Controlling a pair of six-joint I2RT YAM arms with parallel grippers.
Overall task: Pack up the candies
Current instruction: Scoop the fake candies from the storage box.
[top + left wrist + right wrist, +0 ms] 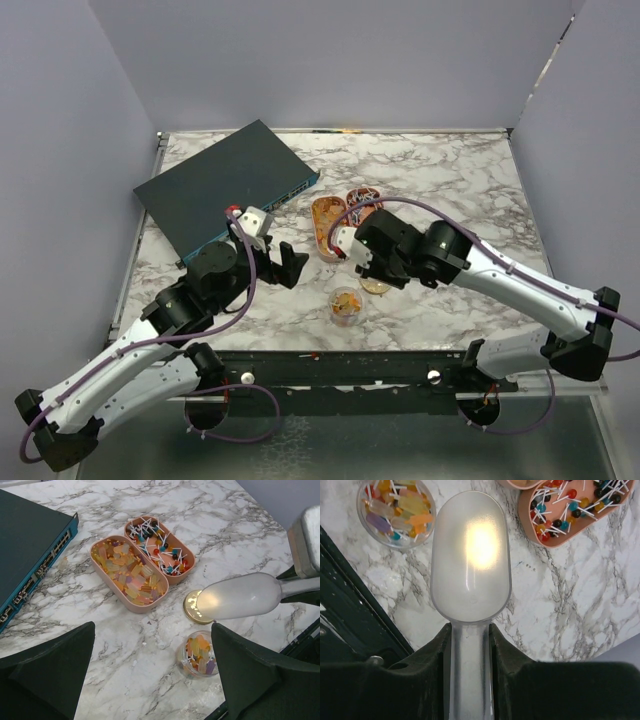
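Two peach oval trays stand mid-table. One (127, 572) holds orange-yellow candies (131, 569). The other (159, 547) holds red, black, orange and teal candies on white sticks (570, 502). A small clear jar (346, 305) near the front edge holds several mixed candies (199, 655). A round gold lid (192, 611) lies beside it. My right gripper (469, 640) is shut on the handle of a frosted plastic scoop (470, 555), which is empty and held above the table between the jar (396, 510) and the trays. My left gripper (152, 680) is open and empty, left of the jar.
A dark teal network switch (225, 190) lies at the back left, close to the trays, and shows in the left wrist view (30, 555). A black rail (350, 365) runs along the table's front edge just in front of the jar. Grey walls enclose the table.
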